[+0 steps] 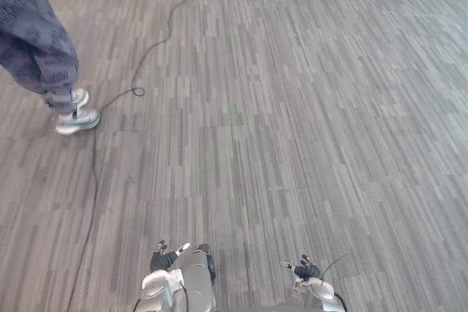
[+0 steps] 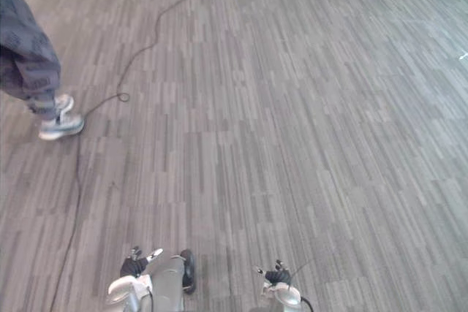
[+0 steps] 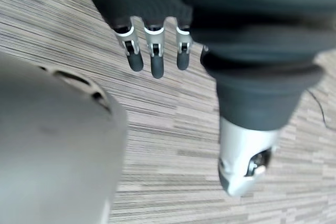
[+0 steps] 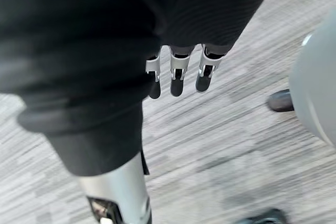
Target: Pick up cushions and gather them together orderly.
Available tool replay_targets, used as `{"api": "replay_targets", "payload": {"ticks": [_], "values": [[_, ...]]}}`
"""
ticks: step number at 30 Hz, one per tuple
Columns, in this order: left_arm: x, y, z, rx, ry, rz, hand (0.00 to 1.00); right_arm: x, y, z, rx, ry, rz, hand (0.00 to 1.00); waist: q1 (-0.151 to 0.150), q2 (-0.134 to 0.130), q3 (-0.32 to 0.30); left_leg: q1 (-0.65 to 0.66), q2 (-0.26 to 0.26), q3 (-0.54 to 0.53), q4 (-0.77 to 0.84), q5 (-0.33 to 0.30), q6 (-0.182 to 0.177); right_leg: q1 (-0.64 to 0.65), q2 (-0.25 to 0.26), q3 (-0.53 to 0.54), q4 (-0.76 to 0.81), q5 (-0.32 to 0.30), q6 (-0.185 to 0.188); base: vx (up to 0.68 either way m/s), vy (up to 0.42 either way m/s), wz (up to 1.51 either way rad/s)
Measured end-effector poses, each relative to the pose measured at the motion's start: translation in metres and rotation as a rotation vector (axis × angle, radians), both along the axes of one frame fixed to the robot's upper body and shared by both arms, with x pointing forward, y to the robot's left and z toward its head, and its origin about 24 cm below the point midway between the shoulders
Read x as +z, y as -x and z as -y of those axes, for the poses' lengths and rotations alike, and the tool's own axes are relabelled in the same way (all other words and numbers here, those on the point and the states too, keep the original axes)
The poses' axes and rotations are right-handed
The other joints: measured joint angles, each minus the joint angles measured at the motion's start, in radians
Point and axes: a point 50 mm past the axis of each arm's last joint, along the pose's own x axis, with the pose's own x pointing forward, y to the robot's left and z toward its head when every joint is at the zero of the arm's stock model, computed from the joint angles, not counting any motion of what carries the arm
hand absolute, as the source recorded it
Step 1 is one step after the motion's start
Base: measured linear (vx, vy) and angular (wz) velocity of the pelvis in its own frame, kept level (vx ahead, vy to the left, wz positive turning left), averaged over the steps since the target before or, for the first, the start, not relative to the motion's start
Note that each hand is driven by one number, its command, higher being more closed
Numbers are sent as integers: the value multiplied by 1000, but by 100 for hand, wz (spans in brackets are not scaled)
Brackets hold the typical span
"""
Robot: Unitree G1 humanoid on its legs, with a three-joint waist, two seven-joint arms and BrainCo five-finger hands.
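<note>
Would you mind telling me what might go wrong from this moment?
A person stands ahead on the robot's left, shoes on the floor; a step or turn that way might bump them. The left hand and right hand hang open and hold nothing; a swinging left arm could also catch the person's leg if the robot passes close.

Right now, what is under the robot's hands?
Striped grey carpet lies under the left hand and right hand, both open, holding nothing; their dark covers hide the rest.
</note>
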Motion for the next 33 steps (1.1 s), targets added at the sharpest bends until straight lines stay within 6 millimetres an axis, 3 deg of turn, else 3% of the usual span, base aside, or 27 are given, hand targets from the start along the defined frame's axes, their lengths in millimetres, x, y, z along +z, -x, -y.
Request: {"api": "replay_targets", "payload": {"ticks": [1,2,3,4,5,7,8,10,11,12,13,14,15,16,17,18,19,20,22,23,24,26,28,29,30,31,33], "values": [[-1,1,1,-16,-1,-13,0,0,-1,0,4,-2,4,0,-7,3,2,40,0,14,-9,-8,8,-44,-5,-7,117,13,22,571,128,-89],[-4,3,5,-46,3,-36,0,1,0,1,8,-4,12,0,-26,18,5,156,4,54,-66,-10,10,-154,-24,-103,328,-8,-24,539,64,-74],[-4,3,8,-52,8,-39,0,3,-3,2,9,0,30,0,-31,25,0,217,12,83,-113,-11,9,-202,-26,-168,347,-26,-74,439,43,-73],[-4,2,9,-53,10,-36,0,4,-4,2,13,1,37,0,-34,27,1,247,16,98,-138,-11,8,-226,-28,-202,346,-36,-92,580,50,-81],[-5,2,12,-54,19,-36,0,7,-10,2,31,11,60,0,-44,31,3,331,27,136,-211,-21,-11,-311,-29,-332,279,-67,-142,395,31,-62],[-5,-1,17,-67,33,-35,0,9,-13,5,18,17,76,0,-63,27,5,391,33,176,-250,-41,-46,-387,-28,-440,129,-76,-161,497,-21,-54],[-6,-1,19,-67,37,-40,0,10,-13,5,18,19,79,0,-64,25,6,410,29,183,-261,-41,-46,-399,-25,-466,72,-68,-172,622,-87,-49],[-7,0,22,-72,47,-50,0,10,-14,6,20,22,77,0,-69,24,7,492,13,206,-317,-41,-46,-413,14,-553,-242,10,-207,569,-104,-36],[-8,2,21,-77,42,-58,0,8,-11,6,27,26,64,0,-71,10,4,537,-19,194,-345,-35,-57,-396,38,-560,-401,93,-230,611,-137,-31],[-9,2,24,-82,48,-66,0,9,-13,10,23,35,72,0,-76,19,3,585,-25,182,-359,-24,-76,-395,53,-543,-375,181,-371,607,-132,-44],[-11,5,29,-80,64,-78,0,12,-17,17,19,50,84,0,-76,63,-3,603,5,169,-353,15,-142,-404,62,-553,-289,102,-355,585,-160,-45],[-11,5,32,-94,66,-78,0,14,-19,21,9,60,100,0,-90,81,1,602,31,118,-286,60,-185,-409,73,-546,-213,22,-354,582,-215,-38],[-11,3,34,-100,68,-74,0,15,-20,24,6,67,106,0,-98,97,0,579,63,83,-203,75,-186,-398,91,-544,-194,-11,-354,578,-236,-41],[-11,4,35,-92,75,-75,0,16,-21,25,-5,69,109,0,-100,118,5,497,124,1,23,159,-181,-365,142,-524,-190,-57,-349,717,-246,-85],[-12,7,34,-86,77,-81,0,16,-21,23,11,74,108,0,-95,139,18,346,190,-101,364,265,-164,-295,210,-487,-229,-79,-361,581,-144,-99],[-11,5,33,-85,73,-70,0,16,-22,22,12,76,107,0,-94,141,25,300,206,-112,462,248,-164,-270,231,-470,-242,-86,-370,678,-110,-124],[-7,-2,31,-80,63,-39,0,15,-21,19,28,73,94,0,-85,132,34,194,222,-130,632,185,-163,-203,262,-430,-268,-101,-390,532,-18,-116],[-3,-6,26,-67,52,-9,0,12,-19,13,53,64,77,0,-81,115,41,96,207,-129,672,120,-140,-113,286,-373,-321,-119,-389,547,-11,-109],[1,-10,24,-50,47,25,0,10,-16,8,75,55,64,0,-67,106,40,-10,186,-123,584,65,-101,-4,309,-299,-414,-130,-385,536,32,-106],[3,-11,22,-19,52,53,0,7,-12,4,75,41,46,0,-45,92,36,-69,161,-108,420,37,-84,55,311,-236,-464,-124,-347,511,81,-120],[3,-10,21,-8,51,56,0,7,-12,3,76,39,45,0,-42,92,34,-86,152,-109,366,34,-81,72,311,-214,-472,-127,-344,514,140,-133],[0,1,16,57,60,37,0,6,-11,-3,79,23,39,0,-33,96,35,-148,77,-167,16,62,-103,164,291,-101,-523,-164,-302,570,231,-122],[-2,10,13,85,64,22,0,3,-5,-4,77,18,14,0,-24,89,20,-155,37,-206,-136,116,-114,200,272,-50,-544,-192,-274,676,350,-111],[-3,14,10,98,63,16,0,-2,6,-6,84,11,-25,0,0,67,-21,-144,-11,-237,-125,229,-80,210,225,3,-527,-218,-237,761,403,-115],[-3,13,9,96,58,17,0,-4,9,-8,93,7,-38,0,2,53,-30,-144,-17,-221,-109,208,-62,207,209,9,-508,-219,-233,796,410,-99],[-3,14,6,88,49,11,0,-5,12,-8,94,6,-45,0,3,36,-42,-139,-23,-189,-84,174,-50,173,185,5,-440,-206,-205,732,372,-63],[-4,13,0,74,34,-11,0,-5,12,-7,101,14,-44,0,-3,11,-34,-58,-39,-123,-55,99,-19,56,134,-10,-107,-138,-107,677,352,-64]]}}
